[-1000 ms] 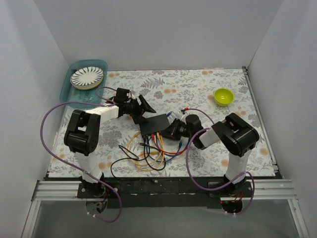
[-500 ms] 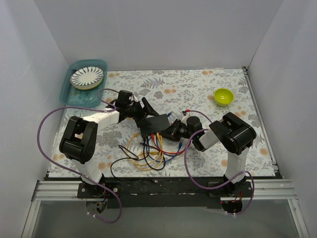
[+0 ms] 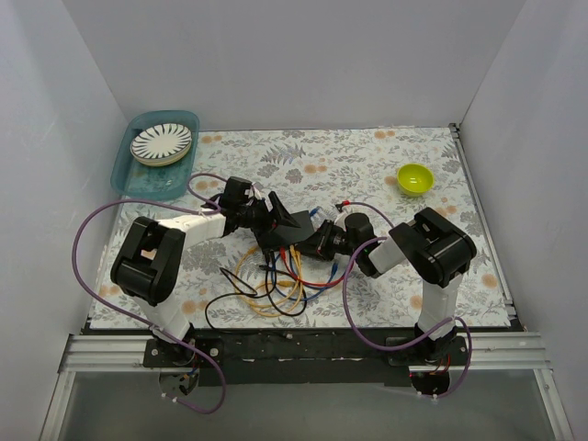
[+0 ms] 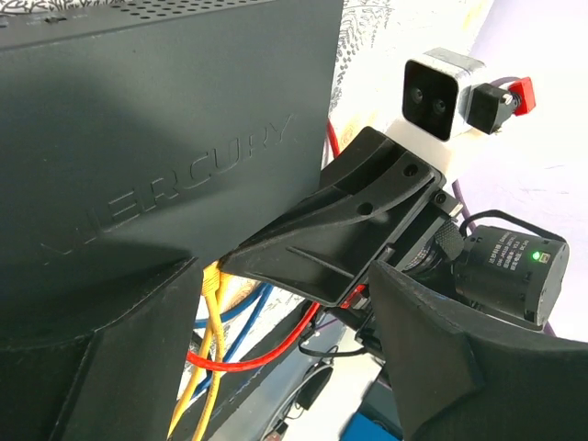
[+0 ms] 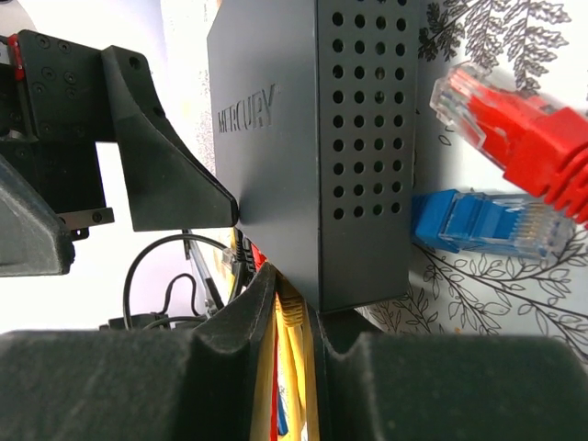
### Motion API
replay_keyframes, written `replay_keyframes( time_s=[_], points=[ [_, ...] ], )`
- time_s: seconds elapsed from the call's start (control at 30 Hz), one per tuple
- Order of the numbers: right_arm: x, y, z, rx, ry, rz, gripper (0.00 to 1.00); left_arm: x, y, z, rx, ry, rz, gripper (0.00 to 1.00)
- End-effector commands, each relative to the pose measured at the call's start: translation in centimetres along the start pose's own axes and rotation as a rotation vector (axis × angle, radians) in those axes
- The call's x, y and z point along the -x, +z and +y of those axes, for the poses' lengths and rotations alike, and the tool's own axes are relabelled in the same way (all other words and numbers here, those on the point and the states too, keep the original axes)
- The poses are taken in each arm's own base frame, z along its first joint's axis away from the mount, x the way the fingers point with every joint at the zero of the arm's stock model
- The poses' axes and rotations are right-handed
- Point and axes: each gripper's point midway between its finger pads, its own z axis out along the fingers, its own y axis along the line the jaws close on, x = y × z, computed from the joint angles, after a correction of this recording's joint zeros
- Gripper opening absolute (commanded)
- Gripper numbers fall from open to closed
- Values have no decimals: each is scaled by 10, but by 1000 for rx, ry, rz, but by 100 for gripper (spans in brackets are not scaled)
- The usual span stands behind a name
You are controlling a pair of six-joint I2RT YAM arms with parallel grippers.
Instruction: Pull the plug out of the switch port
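Likely the light matte-black rectangular switch (image 5: 312, 147) slides; left gripper (image 3: 288, 223) spread beside it. Right gripper (image 3: 310, 246) pinches the yellow plug (image 5: 290, 314) by its boot.

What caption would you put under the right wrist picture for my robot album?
Right pincer pinching a yellow plug at the black switch, loose red plug and blue plug beside it.

Switch (image 5: 312, 138) boxed in: left gripper (image 3: 280, 216) with spread jaws on one side, right gripper (image 3: 309, 245) clamping a plug (image 5: 290, 314) on the other. Cables (image 3: 276, 294) crowd the near desk (image 3: 367, 156); far desk open except bowl (image 3: 414, 178), tray (image 3: 152, 179).
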Motion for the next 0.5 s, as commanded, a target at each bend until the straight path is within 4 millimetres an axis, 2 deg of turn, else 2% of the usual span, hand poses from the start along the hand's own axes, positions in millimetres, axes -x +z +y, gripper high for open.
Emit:
replay_keyframes(
  time_s=[0.0,0.3,0.47],
  points=[
    [7,1,11,15,-55,-8,1,-10,1,3,4,13,18,73],
    [6,3,5,-9,-68,3,1,-24,-3,-7,-24,20,37,73],
    [6,5,4,-14,-75,9,1,-23,-1,6,20,5,21,73]
  ],
)
